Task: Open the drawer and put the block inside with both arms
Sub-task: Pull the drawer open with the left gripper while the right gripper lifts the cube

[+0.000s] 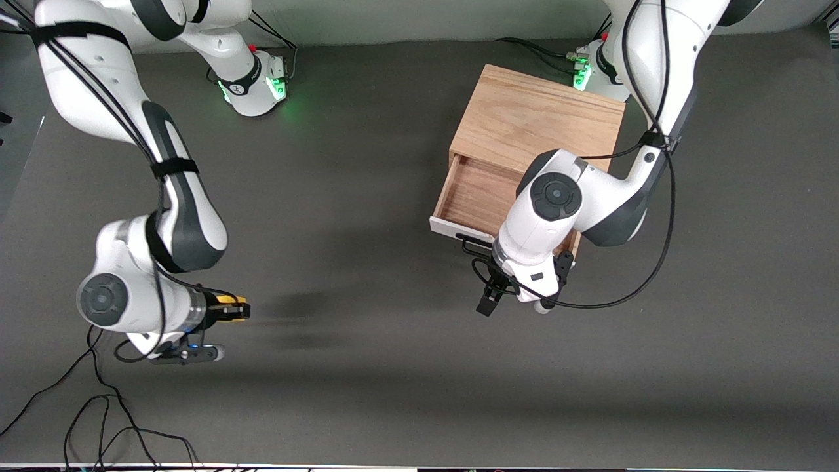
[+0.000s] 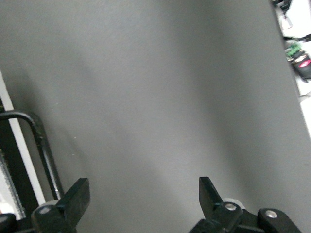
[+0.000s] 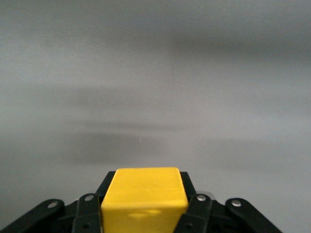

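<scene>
A dark grey table (image 1: pixel 367 196) fills the front view, its matte surface crossed by soft shadows. Loose black cables (image 1: pixel 105 419) lie in loops on it near the front camera, toward the right arm's end. A pale strip (image 1: pixel 196 468) runs along the table's nearest edge. Both wrist views show mostly the same grey surface.

even overhead light, soft blurred shadows

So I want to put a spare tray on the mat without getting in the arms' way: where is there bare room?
Free: the wide mat between the right gripper, shut on the yellow block, and the open drawer. Crowded: in front of the drawer, where the open left gripper hovers by the handle.
</scene>
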Controlling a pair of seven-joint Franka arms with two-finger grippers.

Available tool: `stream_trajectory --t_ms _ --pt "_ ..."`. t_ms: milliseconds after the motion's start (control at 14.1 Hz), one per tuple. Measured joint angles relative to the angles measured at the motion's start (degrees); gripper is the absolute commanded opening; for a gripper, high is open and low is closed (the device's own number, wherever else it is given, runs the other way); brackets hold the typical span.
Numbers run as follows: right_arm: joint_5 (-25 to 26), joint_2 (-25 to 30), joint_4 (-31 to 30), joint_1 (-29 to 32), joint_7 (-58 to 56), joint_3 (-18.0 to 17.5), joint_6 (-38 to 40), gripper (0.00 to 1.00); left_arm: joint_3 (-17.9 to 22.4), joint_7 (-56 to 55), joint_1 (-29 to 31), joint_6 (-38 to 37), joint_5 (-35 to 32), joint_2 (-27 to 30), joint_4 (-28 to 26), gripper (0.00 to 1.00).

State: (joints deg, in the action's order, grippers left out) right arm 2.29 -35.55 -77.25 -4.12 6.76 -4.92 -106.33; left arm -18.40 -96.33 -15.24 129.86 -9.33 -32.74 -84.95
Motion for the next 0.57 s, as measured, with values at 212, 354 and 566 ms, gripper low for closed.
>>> stream_trajectory --t_ms 212,354,566 --pt "-0.28 3.59 4.02 -0.35 2.44 -0.46 8.31 0.0 0.1 4.48 0.67 -9.88 -2.76 4.36 2.57 1.0" --pt "-1.18 4.27 8.06 -2.21 6.25 -0.81 13.75 0.0 0.17 13.82 3.02 -20.3 -2.07 9.23 3.1 1.0" --pt "-3.42 4.34 13.14 -8.3 16.89 -0.97 17.36 0.0 0.38 34.21 9.84 -33.33 2.11 15.78 3.02 1.0"
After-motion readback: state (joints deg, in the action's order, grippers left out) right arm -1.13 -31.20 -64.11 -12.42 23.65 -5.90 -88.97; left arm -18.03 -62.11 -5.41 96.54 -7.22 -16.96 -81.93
